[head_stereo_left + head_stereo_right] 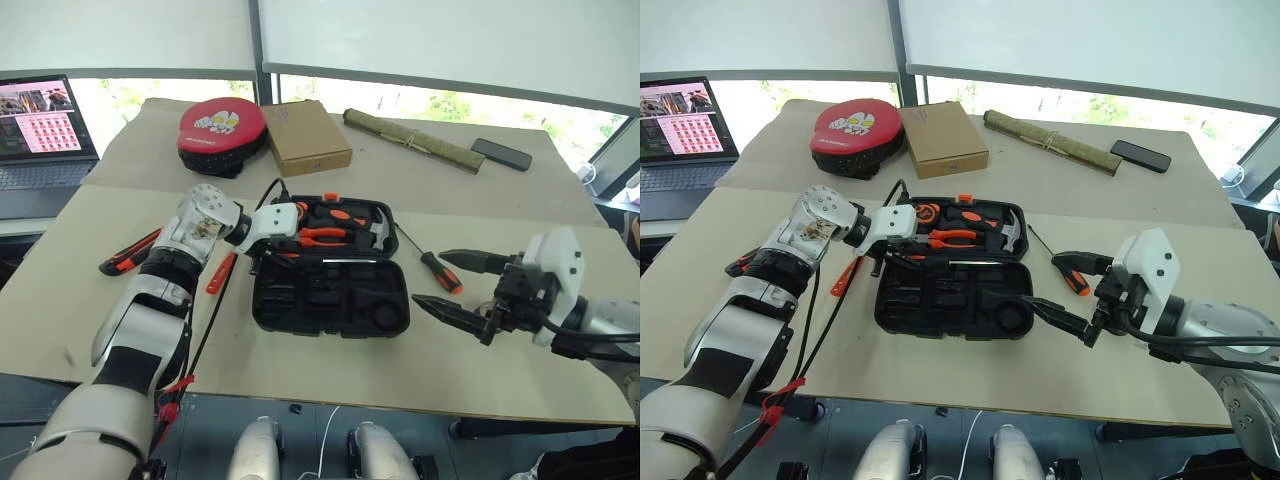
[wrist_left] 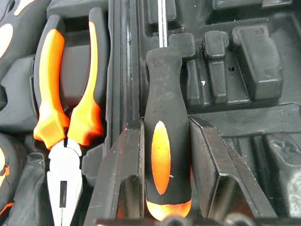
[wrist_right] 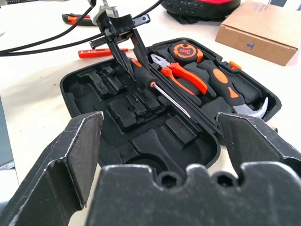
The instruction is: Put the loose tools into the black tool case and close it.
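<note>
The left arm is covering most of the utility knife (image 1: 128,254), left of the black tool case (image 1: 330,300); only its orange-and-black end is peeking out. The arm's cable is crossing the slim orange screwdriver (image 1: 220,273) beside the case. Beyond the case, the laptop (image 1: 40,135) is running off the picture's edge, its screen too small to read. The print on the red pad (image 1: 220,128) is too small to make out.

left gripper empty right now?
No: in the left wrist view the left gripper is shut on a black-and-orange-handled screwdriver, a finger pressed to each side of the handle, over the open black plastic tool case.
</note>
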